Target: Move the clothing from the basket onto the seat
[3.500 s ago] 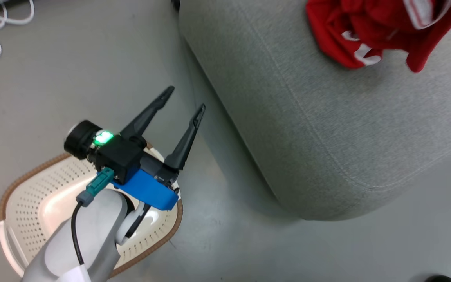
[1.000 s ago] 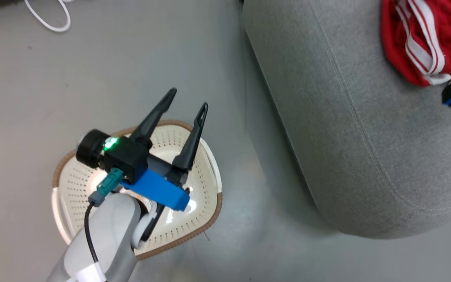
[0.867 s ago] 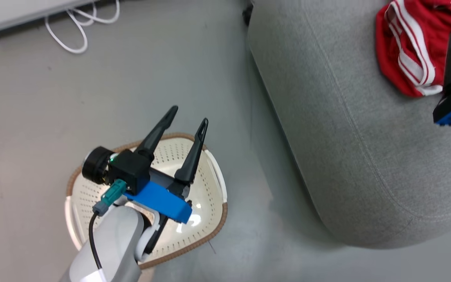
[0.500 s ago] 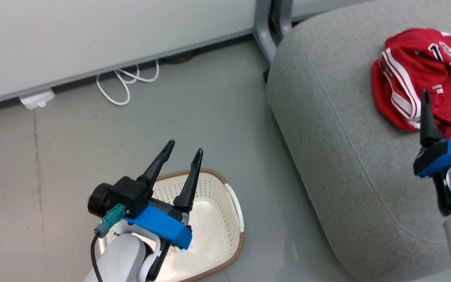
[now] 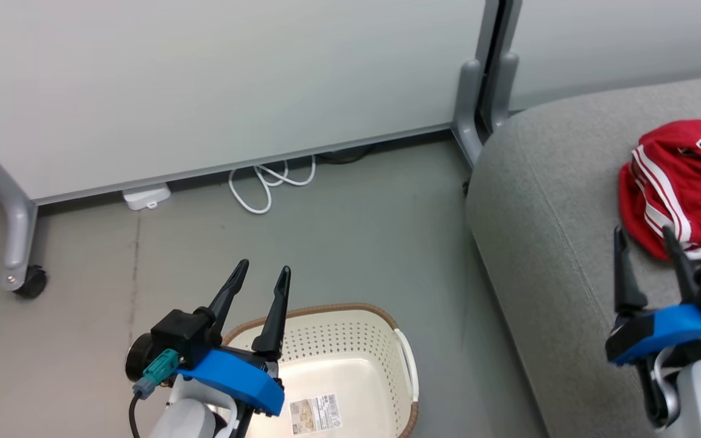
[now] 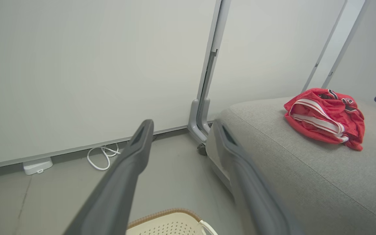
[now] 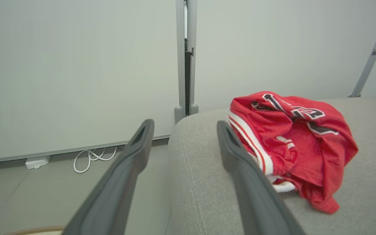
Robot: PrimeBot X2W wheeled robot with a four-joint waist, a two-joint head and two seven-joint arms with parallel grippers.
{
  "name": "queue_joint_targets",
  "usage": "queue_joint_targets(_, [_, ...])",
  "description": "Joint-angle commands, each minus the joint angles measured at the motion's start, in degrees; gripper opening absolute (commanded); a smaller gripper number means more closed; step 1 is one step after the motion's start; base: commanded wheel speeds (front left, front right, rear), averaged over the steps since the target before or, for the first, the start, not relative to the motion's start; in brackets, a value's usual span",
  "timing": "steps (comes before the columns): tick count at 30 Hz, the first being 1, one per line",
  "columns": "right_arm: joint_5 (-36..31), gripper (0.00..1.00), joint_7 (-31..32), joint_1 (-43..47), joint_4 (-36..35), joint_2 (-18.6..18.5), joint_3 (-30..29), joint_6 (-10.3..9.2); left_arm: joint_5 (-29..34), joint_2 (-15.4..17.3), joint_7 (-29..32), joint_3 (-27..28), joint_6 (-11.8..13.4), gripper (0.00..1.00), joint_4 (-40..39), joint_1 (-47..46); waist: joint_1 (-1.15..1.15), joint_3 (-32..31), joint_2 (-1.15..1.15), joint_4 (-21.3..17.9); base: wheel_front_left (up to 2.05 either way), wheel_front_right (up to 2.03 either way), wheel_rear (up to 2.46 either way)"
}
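- Head view, far left: your left gripper (image 5: pixel 265 266) hangs above the basket (image 5: pixel 326 307), its two fingers spread apart with nothing between them.
- Below it, the basket stands on the floor (image 5: pixel 356 231) near the seat (image 5: pixel 545 213). The part you can see is bare perforated plastic, with only a barcode label (image 5: pixel 314 413) on the bottom and no red fabric. The near end is hidden by the left forearm (image 5: pixel 183 423) and cut off by the frame edge, so you cannot rule out a piece lying there.
- Further right, the seat carries the clothing (image 5: pixel 685 188), a crumpled red heap with white stripes. It lies well in from the cushion's rounded edge, and the right wrist view shows all of it resting on the cushion.
- Far right, your right gripper (image 5: pixel 642 231) is over the seat at the heap's near edge, fingers apart and gripping nothing.
- Judged from this, the move looks done. All that is left for you is a check of the basket's hidden end.
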Motion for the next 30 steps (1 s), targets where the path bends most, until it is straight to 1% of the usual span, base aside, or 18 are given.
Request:
queue_joint_targets(1, [-0.7,1.00,0.2,1.9,-0.9,0.9,-0.1,0.00,-0.1,0.0,-0.1,0.6,-0.1,1.00,0.3,0.8,0.01,-1.3,-0.01,1.3,0.00,0.00,0.00])
queue_joint_targets(5, [-2.4,1.00,1.5,6.8,-4.7,3.1,0.4,0.00,-0.1,-0.1,-0.1,2.6,-0.1,1.00,1.4,2.4,0.01,-3.1,-0.01,3.3,0.00,0.00,0.00])
queue_joint_targets(14, [-2.5,1.00,3.1,11.9,-9.5,5.2,1.8,0.00,0.9,-0.4,-0.1,7.2,-0.1,1.00,2.7,4.2,0.01,-4.3,-0.01,5.8,0.00,0.00,0.00])
queue_joint_targets(23, [-2.9,1.00,3.4,13.7,-11.5,5.8,2.3,0.00,1.5,-0.6,-0.1,9.8,-0.1,1.00,4.6,4.6,0.01,-4.5,-0.01,7.3,0.00,0.00,0.00])
queue_joint_targets(30, [-1.4,1.00,3.8,14.5,-12.0,5.8,3.1,0.00,2.0,-0.8,-0.1,10.5,-0.1,1.00,5.7,5.0,0.01,-5.0,-0.01,7.7,0.00,0.00,0.00])
